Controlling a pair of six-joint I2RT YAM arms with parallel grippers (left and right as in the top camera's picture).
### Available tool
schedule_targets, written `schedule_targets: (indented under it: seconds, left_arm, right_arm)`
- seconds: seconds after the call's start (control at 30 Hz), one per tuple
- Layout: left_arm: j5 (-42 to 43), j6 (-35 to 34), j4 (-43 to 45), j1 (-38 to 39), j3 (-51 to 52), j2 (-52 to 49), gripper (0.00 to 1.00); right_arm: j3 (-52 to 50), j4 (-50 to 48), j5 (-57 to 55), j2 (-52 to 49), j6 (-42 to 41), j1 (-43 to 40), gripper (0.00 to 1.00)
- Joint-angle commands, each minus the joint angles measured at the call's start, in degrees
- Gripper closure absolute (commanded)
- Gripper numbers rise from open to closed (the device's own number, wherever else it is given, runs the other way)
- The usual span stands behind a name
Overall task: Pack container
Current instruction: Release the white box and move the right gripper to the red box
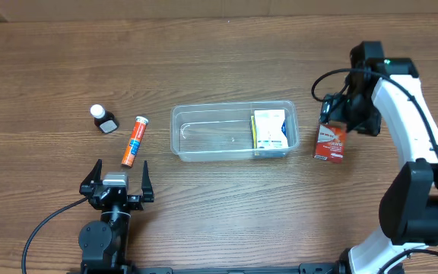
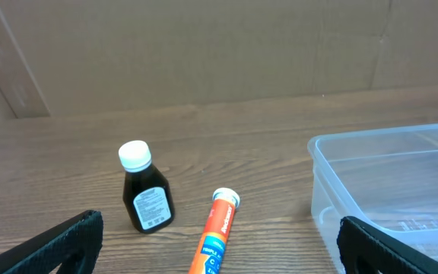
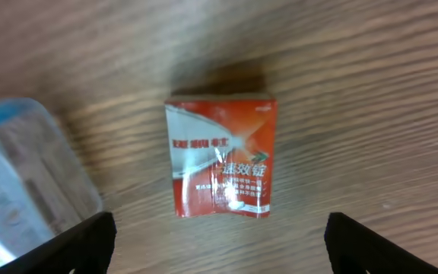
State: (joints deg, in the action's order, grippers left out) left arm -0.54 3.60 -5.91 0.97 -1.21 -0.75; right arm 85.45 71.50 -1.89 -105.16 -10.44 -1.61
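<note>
Both open, left end effector point(image 1: 120, 170) and right end effector point(image 1: 331, 123) flank the container point(image 1: 204, 134), untouched

Box point(image 1: 270, 129) in container point(image 1: 204, 146) right end; bottle point(image 1: 105, 119), tube point(image 1: 134, 141) left; packet point(image 1: 330, 143) right.

Setting: robotics lab bench. Evidence: wood-grain counter point(image 1: 219, 61); left arm point(image 1: 103, 237) and right arm point(image 1: 409, 129) mounted at its edge; trailing black cable point(image 1: 38, 230); plain cardboard backdrop point(image 2: 204, 53).

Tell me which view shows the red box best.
Right wrist: the red box fills the middle, printed face toward the camera. Overhead shows it small, right of the container; left wrist does not show it.
</note>
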Motion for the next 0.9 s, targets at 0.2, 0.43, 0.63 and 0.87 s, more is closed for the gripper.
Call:
schedule_targets:
  seconds: [0.2, 0.43, 0.63, 0.87]
  left_arm:
    - [0.8, 1.0, 0.2, -0.5, 0.3, 0.5, 0.00]
    - [0.8, 1.0, 0.2, -0.5, 0.3, 0.5, 0.00]
    - [0.8, 1.0, 0.2, -0.5, 0.3, 0.5, 0.00]
    - [0.8, 1.0, 0.2, -0.5, 0.3, 0.5, 0.00]
  right_arm:
    - [-15.6, -14.2, 3.3, 1.0, 0.4, -0.1, 0.09]
    - [-18.0, -19.1, 2.8, -0.4, 0.4, -0.1, 0.09]
    - [-18.0, -20.6, 2.8, -1.7, 0.4, -0.1, 0.19]
    - [-18.0, -21.6, 1.7, -1.7, 0.5, -0.1, 0.34]
